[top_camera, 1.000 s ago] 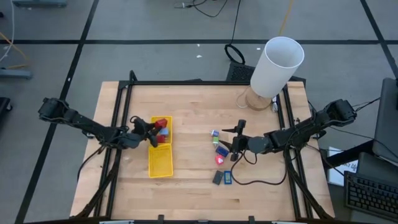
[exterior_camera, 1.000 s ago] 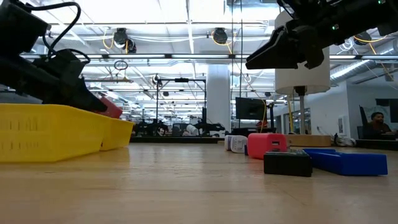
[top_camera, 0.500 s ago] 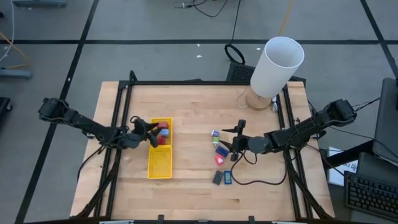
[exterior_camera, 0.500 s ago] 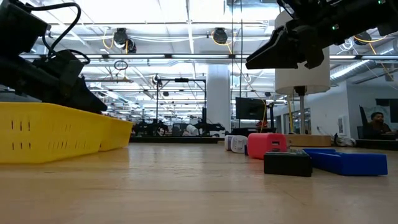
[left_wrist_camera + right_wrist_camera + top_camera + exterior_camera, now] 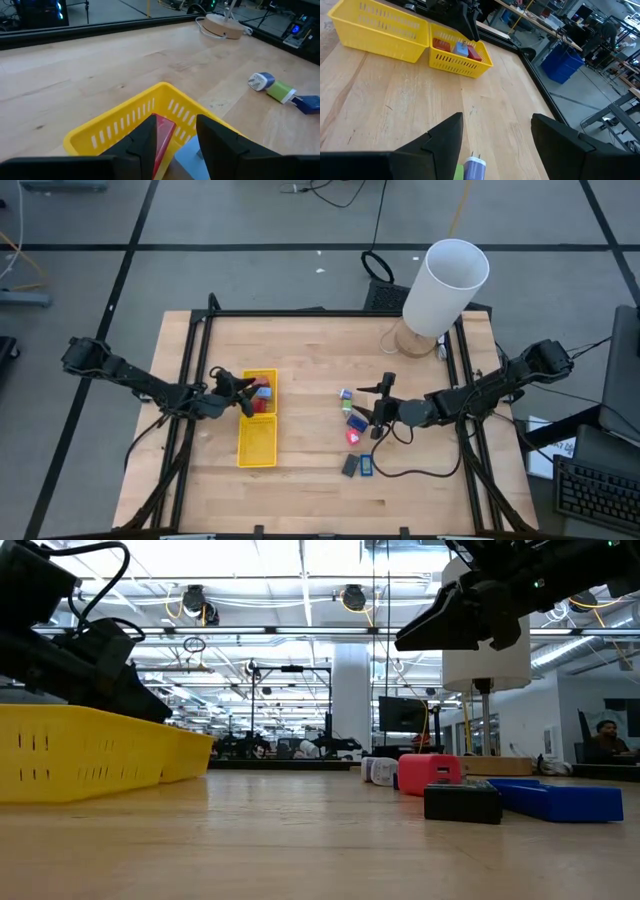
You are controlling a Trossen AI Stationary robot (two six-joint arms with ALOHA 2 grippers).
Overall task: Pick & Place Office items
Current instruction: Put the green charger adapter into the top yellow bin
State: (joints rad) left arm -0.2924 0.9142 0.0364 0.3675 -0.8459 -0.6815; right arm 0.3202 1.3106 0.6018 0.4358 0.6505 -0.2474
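A yellow two-compartment tray [image 5: 257, 432] lies on the table's left half. Two red pieces [image 5: 162, 133] and a blue piece [image 5: 192, 153] lie in its far compartment. My left gripper [image 5: 244, 396] hovers open just above that compartment's left rim and holds nothing. My right gripper [image 5: 366, 412] hangs open above the loose pieces right of centre: lilac [image 5: 345, 394], green [image 5: 350, 407], blue [image 5: 356, 421], red [image 5: 353, 437], a dark grey rectangle [image 5: 349, 465] and a blue flat rectangle [image 5: 367, 466]. All of them lie flat on the wood.
A big white cylinder [image 5: 446, 286] leans over a round wooden base [image 5: 414, 339] at the far right of the table. A black frame [image 5: 190, 380] runs along the table's left, far and right edges. The tray's near compartment [image 5: 256, 445] holds nothing. A cable [image 5: 410, 473] loops near the right arm.
A red piece that showed at my left gripper's fingertips, above the tray's far rim, has dropped into the far compartment and no longer shows in the low view. Both arms have kept almost still.
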